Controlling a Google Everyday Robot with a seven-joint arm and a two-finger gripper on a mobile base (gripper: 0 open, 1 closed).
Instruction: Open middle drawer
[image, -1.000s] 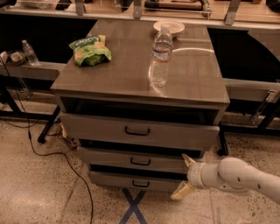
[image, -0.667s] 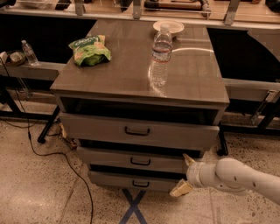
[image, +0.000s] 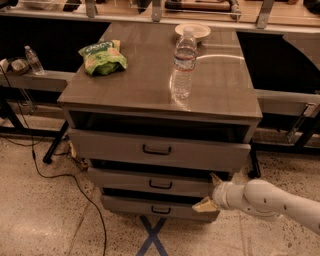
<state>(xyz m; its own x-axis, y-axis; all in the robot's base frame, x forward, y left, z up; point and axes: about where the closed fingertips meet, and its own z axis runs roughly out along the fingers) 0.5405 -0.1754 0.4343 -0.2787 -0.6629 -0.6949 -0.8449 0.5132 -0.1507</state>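
At the table's (image: 150, 97) back-left corner lies a green chip bag (image: 102, 56). Below the front edge, three drawer fronts step back one under another. The top drawer (image: 110, 146) stands pulled out, with a dark gap showing behind it.

The middle drawer (image: 125, 179) sits just under it, tucked beneath its overhang and showing a thin dark gap above. Its front is a long low band whose long axis runs left to right, parallel to the table's front edge. The face looks out toward the camera, and the small black handle (image: 160, 185) sits at its centre.

A water bottle (image: 183, 65) stands upright right of centre on top, and a plate (image: 192, 30) rests near the back edge beyond it.

Farthest right, below the front-right corner, the gripper (image: 210, 192) reaches in from the right. Its fingers are spread apart — one above, one below — at the right end of the middle drawer's front, and they clamp nothing.

The step in hand looks like the approach, since the handle is untouched. The next move probably calls for catching the handle or the front's end, then drawing straight out — square to the front, clear of the top drawer's overhang.
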